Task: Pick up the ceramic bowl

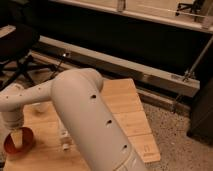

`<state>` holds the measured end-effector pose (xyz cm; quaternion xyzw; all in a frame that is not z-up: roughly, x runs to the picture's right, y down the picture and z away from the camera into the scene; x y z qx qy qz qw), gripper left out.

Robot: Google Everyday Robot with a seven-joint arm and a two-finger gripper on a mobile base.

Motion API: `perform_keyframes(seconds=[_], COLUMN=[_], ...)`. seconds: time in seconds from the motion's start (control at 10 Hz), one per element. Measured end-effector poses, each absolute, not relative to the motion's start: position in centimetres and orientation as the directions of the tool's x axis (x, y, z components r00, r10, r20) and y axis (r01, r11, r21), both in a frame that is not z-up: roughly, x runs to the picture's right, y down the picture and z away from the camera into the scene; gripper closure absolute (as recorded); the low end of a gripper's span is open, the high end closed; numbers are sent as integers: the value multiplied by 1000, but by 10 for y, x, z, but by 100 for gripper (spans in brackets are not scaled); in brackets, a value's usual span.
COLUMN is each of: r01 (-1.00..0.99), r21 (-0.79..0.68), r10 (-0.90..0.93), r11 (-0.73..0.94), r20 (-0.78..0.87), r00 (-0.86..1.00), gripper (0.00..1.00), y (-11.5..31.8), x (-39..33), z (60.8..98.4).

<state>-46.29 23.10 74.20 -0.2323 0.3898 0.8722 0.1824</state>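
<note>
**Bowl at the desk's near-left corner, end effector above it**

- The red-orange bowl (9,146) sits at the near-left corner of your desk (128,107), close to the picture's left edge. It looks glossy and shallow. You see its left wall and part of the rim. You can't tell whether it rests flat or is tipped.
- Your end effector (20,138) comes down from above towards the bowl's middle, and a pale piece of it shows against the red. Whether it touches the bowl is unclear. Whether it is released, clenched or grasping the bowl cannot be told from this view.
- The white arm (87,117) fills the middle of the view. The thick segment runs up from the bottom edge, then bends left towards the wrist above the bowl. It hides much of the desk's left half.
- A small white cup (40,106) shows farther back on the desk, half hidden behind the arm and apart from the bowl.
- A clear, bottle-like thing (64,141) lies just right of the bowl, at the arm's edge. What it is stays unclear.
- The desk's right half is bare pale wood.
- Beyond it, a speckled floor (172,134) lies to the right, a long metal rail (131,68) runs behind, and a dark office chair (16,43) stands at upper left.
</note>
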Motion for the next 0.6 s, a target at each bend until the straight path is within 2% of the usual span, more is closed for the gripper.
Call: perform_keyframes(seconds=[0.1,0.3,0.6], r01=[-497,-507,-552], r21=[602,610,625], r10=[137,132,99], r11=[-626,-609,-552], r20=[-542,-553,-608], r00=[-829,-823,-787], gripper=[26,43,76], y=[236,248,264], x=[-464,-469,-483], z=[746,749,739])
